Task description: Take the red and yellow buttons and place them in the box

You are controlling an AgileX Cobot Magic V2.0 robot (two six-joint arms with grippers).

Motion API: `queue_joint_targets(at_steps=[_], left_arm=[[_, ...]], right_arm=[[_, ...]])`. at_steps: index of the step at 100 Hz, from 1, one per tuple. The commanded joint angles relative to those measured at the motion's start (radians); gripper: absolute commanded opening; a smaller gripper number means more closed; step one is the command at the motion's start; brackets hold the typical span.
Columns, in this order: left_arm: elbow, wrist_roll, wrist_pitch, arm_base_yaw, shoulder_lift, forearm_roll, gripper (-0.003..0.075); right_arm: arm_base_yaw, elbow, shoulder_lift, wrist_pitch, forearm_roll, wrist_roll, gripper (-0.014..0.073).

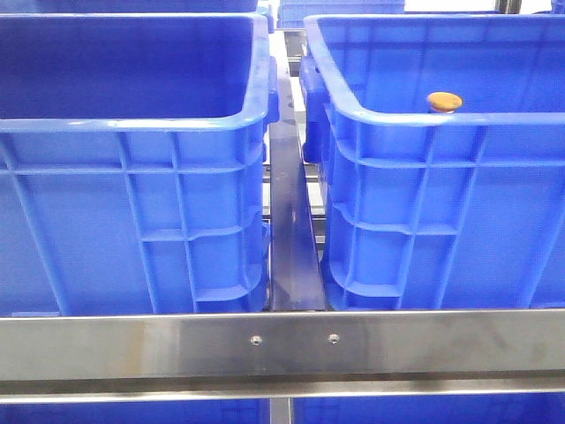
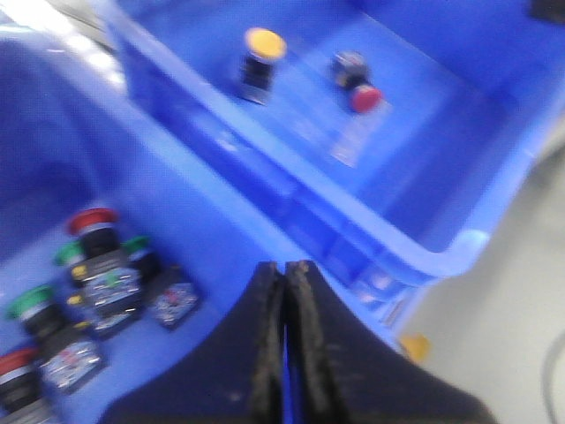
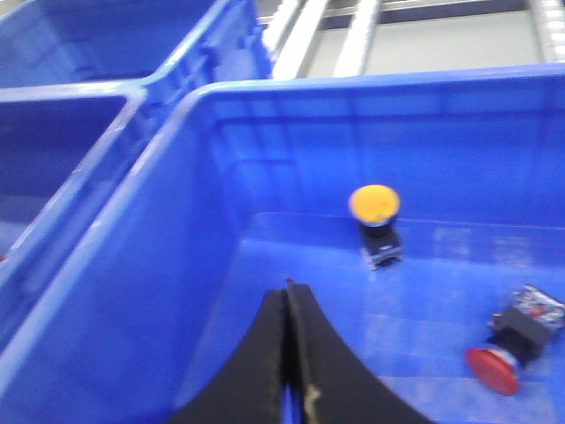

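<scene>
Landmark: right-hand deep blue plastic crate, ribbed outer walls, thick rounded rim, glossy moulded surface.

Front view: a second identical blue ribbed crate sits just beside it on the left, apart, with a dark metal rail running through the gap between them. A brushed steel crossbar with two small screws spans in front of both crates. An orange-yellow domed cap pokes up just past the landmark crate's near rim; neither arm shows here.

Right wrist view: inside the crate, a yellow mushroom-cap push button stands upright on its black square body near the far wall. A red mushroom-cap push button lies tipped on its side on the smooth floor, well apart from the yellow one. Right gripper: black tapered fingers pressed together, nothing between them, hanging over the crate interior.

Left wrist view (blurred): the same yellow button and red button sit on the floor of the far crate. The nearer crate holds a cluster of mixed push buttons with red and green caps on black bodies with metal-looking terminal blocks. Left gripper: matte black fingers closed tip to tip, holding nothing, above the rim between the two crates.
</scene>
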Motion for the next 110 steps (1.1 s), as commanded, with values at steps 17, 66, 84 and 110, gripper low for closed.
queue_joint_targets(at_steps=[17,66,84,110], left_arm=[[0.199,-0.01,-0.252,0.001,-0.186,-0.041,-0.002],[0.5,-0.01,-0.378,0.001,-0.44,-0.041,-0.002],[0.509,-0.01,-0.372,0.001,-0.449,-0.041,-0.002],[0.509,-0.01,-0.372,0.001,-0.449,-0.041,-0.002]], right_arm=[[0.036,0.036,-0.2,-0.044,0.031,-0.013,-0.0064],[0.036,0.254,-0.628,-0.063,0.031,-0.013,-0.0064],[0.036,0.27,-0.663,-0.056,0.031,-0.013,-0.0064],[0.036,0.27,-0.663,-0.056,0.031,-0.013,-0.0064]])
